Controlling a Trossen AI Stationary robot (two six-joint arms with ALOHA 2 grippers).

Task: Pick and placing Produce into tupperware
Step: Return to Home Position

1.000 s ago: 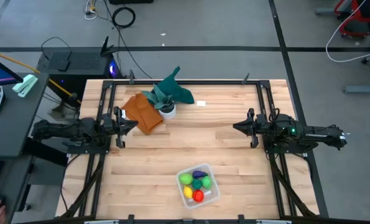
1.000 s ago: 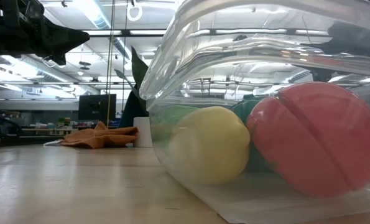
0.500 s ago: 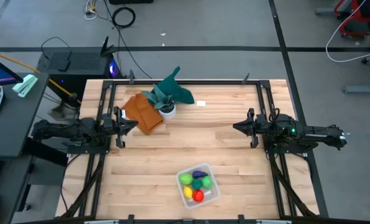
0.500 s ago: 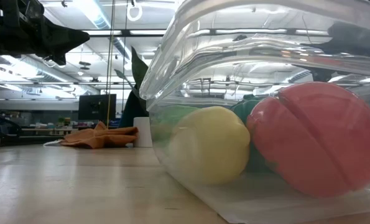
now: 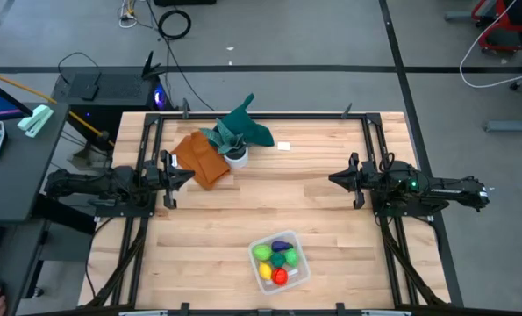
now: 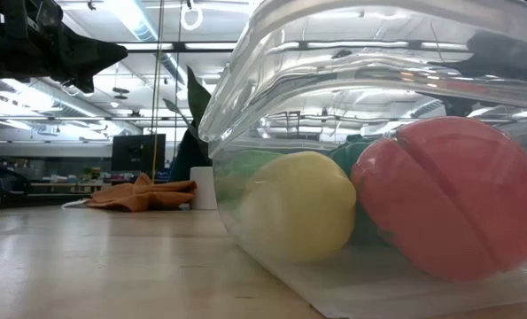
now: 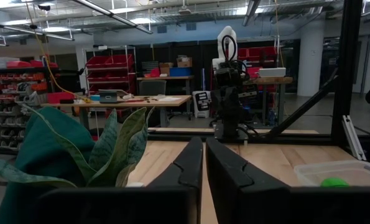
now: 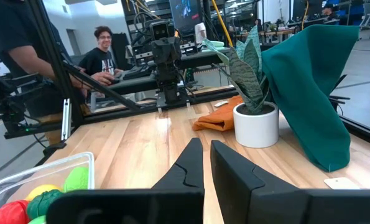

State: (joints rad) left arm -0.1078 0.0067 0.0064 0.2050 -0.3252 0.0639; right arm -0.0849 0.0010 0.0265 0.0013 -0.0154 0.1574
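The clear tupperware (image 5: 301, 272) stands on the table near its front edge, right of the middle. Inside it lie the produce: a yellow piece (image 6: 298, 208), a red one (image 6: 453, 199), three green ones (image 5: 262, 253) and a purple one (image 5: 282, 245). My left gripper (image 5: 191, 176) hovers shut above the table's left side, pointing toward the right. My right gripper (image 5: 332, 180) hovers shut above the right side, pointing left. Both are far from the tupperware and hold nothing. The tupperware also shows in the left wrist view (image 7: 340, 171) and the right wrist view (image 8: 41, 171).
A white pot with a leafy plant (image 5: 235, 156), a teal cloth (image 5: 247, 127) and an orange-brown cloth (image 5: 201, 158) sit at the far left. A small white card (image 5: 284, 146) lies behind the middle. Bare wood lies between the arms. People (image 8: 101, 53) are beyond the table's left side.
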